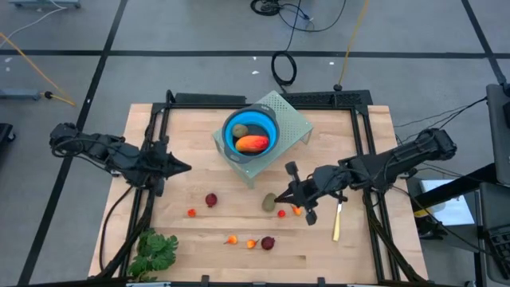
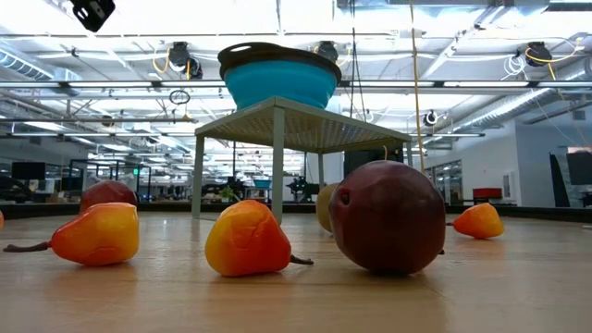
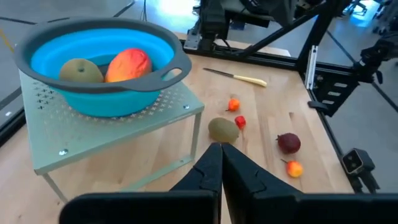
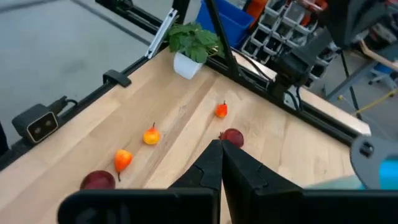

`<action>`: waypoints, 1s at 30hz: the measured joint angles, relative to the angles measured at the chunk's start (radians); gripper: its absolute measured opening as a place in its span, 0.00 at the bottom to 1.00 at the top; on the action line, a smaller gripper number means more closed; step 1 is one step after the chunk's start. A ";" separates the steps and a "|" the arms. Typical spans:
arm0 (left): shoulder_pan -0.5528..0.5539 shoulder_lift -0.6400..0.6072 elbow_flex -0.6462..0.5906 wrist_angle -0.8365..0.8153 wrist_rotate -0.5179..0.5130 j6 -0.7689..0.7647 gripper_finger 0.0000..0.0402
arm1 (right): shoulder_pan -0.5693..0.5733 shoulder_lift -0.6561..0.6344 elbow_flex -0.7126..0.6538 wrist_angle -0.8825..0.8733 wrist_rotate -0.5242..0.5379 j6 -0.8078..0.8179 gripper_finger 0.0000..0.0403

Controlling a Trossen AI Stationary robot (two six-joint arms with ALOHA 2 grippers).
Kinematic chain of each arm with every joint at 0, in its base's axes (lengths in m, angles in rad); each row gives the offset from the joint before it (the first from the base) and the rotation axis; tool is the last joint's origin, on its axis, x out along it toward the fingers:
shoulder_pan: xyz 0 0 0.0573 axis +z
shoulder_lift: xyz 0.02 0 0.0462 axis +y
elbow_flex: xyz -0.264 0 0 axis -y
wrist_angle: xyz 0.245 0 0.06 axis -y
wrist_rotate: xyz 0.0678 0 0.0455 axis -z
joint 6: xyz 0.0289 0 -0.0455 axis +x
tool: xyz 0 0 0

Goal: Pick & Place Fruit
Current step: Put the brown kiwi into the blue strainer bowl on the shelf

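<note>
Blue collapsible silicone bowl (image 1: 250,132) sits on a pale green perforated metal stand (image 1: 291,118) near the middle of the tabletop's far edge. Already in it: one long orange-red toy fruit (image 1: 253,143) and one oval brown-green piece (image 1: 240,130).

Loose on the wooden tabletop (image 1: 183,247): second oval brown-green piece (image 1: 269,202), two dark red balls (image 1: 211,200) (image 1: 268,242), and several tiny orange and red pieces (image 1: 232,239) spread along the centre and toward the near edge.

Right pincer (image 1: 288,194) hovers high above the tabletop, fingers together, empty. Left pincer (image 1: 180,167) waits near the left edge, fingers together, empty.

Handling judgement: pieces look like light, hard, smooth plastic; the round ones will likely roll if nudged. Take the oval across its short axis, at mid-body. The tiny ones probably need a low, centred pinch; stems are too small to judge.
</note>
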 joint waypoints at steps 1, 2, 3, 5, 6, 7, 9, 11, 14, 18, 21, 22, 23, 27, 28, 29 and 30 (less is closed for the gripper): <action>0.000 -0.008 -0.007 0.000 0.000 0.001 0.01 | 0.005 0.010 0.012 -0.001 0.000 -0.013 0.00; 0.000 -0.016 -0.013 0.000 0.001 0.004 0.01 | 0.008 0.022 0.025 -0.001 0.000 -0.025 0.00; 0.000 -0.022 -0.018 0.000 0.011 0.012 0.00 | 0.009 0.034 0.038 0.001 0.000 -0.034 0.00; 0.000 -0.033 -0.022 0.001 0.029 0.025 0.01 | 0.010 0.055 0.056 -0.001 0.000 -0.040 0.00; 0.000 -0.037 -0.024 0.002 0.040 0.030 0.02 | 0.012 0.066 0.064 -0.002 0.001 -0.040 0.00; 0.000 -0.044 -0.025 0.002 0.045 0.038 0.02 | 0.014 0.074 0.072 -0.001 0.001 -0.040 0.00; 0.000 -0.053 -0.025 0.002 0.052 0.050 0.01 | 0.015 0.083 0.076 -0.002 0.001 -0.042 0.00; 0.000 -0.065 -0.025 -0.001 0.052 0.064 0.01 | 0.016 0.098 0.084 -0.001 0.003 -0.044 0.00; 0.001 -0.080 -0.025 -0.005 0.067 0.086 0.02 | 0.023 0.114 0.089 -0.015 0.035 -0.041 0.00; 0.000 -0.104 -0.025 -0.028 0.071 0.095 0.00 | 0.028 0.135 0.113 -0.045 0.050 -0.040 0.00; 0.000 -0.125 -0.025 -0.041 0.072 0.097 0.02 | 0.028 0.150 0.139 -0.098 0.047 -0.032 0.00; 0.001 -0.130 -0.025 -0.042 0.077 0.101 0.01 | 0.028 0.154 0.149 -0.125 0.047 -0.030 0.00; 0.001 -0.137 -0.025 -0.041 0.090 0.109 0.01 | 0.028 0.157 0.162 -0.147 0.047 -0.029 0.00; 0.000 -0.154 -0.025 -0.041 0.104 0.124 0.01 | 0.028 0.180 0.212 -0.240 0.045 -0.026 0.00; 0.000 -0.157 -0.025 -0.042 0.104 0.127 0.02 | 0.028 0.188 0.223 -0.253 0.038 -0.027 0.00; 0.001 -0.158 -0.026 -0.041 0.104 0.130 0.01 | 0.028 0.194 0.228 -0.262 0.022 -0.028 0.00; 0.001 -0.159 -0.029 -0.032 0.104 0.133 0.01 | 0.028 0.201 0.233 -0.267 0.007 -0.029 0.00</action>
